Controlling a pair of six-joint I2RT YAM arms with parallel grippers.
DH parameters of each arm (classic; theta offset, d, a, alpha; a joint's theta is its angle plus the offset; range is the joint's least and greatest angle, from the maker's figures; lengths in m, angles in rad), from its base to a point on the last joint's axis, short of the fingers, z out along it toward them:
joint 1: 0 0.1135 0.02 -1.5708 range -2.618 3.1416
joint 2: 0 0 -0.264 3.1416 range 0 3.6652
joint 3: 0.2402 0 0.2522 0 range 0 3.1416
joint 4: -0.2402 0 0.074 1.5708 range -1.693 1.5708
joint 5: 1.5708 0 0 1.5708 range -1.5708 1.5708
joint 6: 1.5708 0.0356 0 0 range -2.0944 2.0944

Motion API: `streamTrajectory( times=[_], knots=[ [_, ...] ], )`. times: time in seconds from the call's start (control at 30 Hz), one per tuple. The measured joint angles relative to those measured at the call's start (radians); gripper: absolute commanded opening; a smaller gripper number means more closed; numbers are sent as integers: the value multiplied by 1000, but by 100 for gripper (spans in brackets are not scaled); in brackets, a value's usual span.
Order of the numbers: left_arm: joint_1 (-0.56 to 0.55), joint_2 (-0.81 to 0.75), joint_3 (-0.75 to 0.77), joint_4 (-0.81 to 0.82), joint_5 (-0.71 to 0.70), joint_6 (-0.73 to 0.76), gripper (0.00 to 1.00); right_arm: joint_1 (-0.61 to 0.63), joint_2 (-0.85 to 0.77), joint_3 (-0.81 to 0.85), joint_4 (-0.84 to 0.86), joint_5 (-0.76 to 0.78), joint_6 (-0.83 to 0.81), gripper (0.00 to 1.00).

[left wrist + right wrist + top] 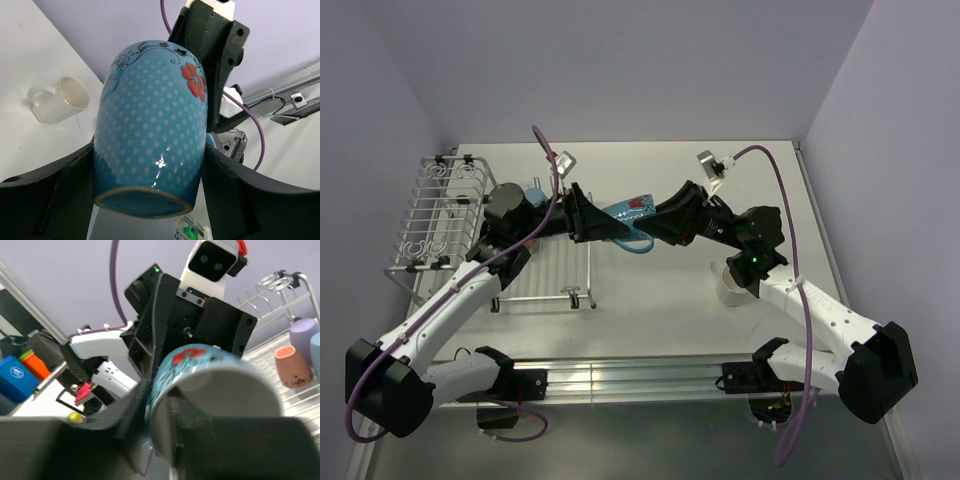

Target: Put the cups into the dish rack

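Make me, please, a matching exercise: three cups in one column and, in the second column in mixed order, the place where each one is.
Column one:
1. blue flowered cup
2. cream-white mug
3. salmon-pink cup

Column two:
A. on the bars of the dish rack, beside the lavender cup
B. in the air, between the fingers of the left claw
C. alone on the white table

Pairs: 1-B, 2-C, 3-A
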Motion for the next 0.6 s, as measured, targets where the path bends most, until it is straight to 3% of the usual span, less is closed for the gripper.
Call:
streamTrajectory(
  times=[0.2,0.6],
  knots=[
    [-11,-8,29,-105,-20,46,0,16,-14,0,-76,39,-65,46],
    [60,-47,80,-256,-49,122,0,-21,-77,-11,-161,92,-115,53]
  ],
)
